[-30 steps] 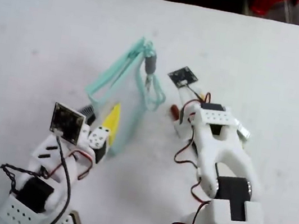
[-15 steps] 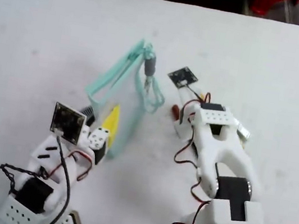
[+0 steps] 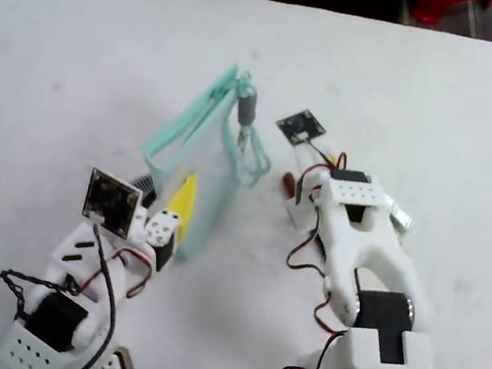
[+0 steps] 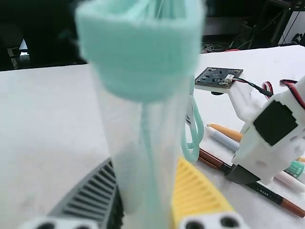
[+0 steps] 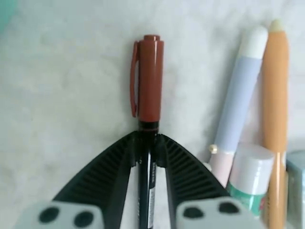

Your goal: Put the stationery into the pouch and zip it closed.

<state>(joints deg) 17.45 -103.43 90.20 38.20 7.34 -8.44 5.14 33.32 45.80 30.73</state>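
A clear pouch [image 3: 198, 147] with mint-green edging stands on the white table, its mouth facing up. My left gripper [image 3: 166, 214] is shut on the pouch's near edge [image 4: 143, 157], grey finger on one side and yellow finger [image 4: 198, 198] on the other. My right gripper [image 5: 148, 148] is shut on a brown-capped pen [image 5: 148, 81] lying on the table; its cap tip [image 3: 288, 183] pokes out beside the arm. A lilac pen [image 5: 238, 100], an orange pencil [image 5: 276, 95] and a green-and-white stick [image 5: 248, 174] lie beside it.
A small black circuit board [image 3: 300, 127] with wires sits on the right arm: its wrist camera. A dark zipper pull and a mint loop [image 3: 249, 152] hang at the pouch's far end. Bare white table [image 3: 428, 101] stretches all around.
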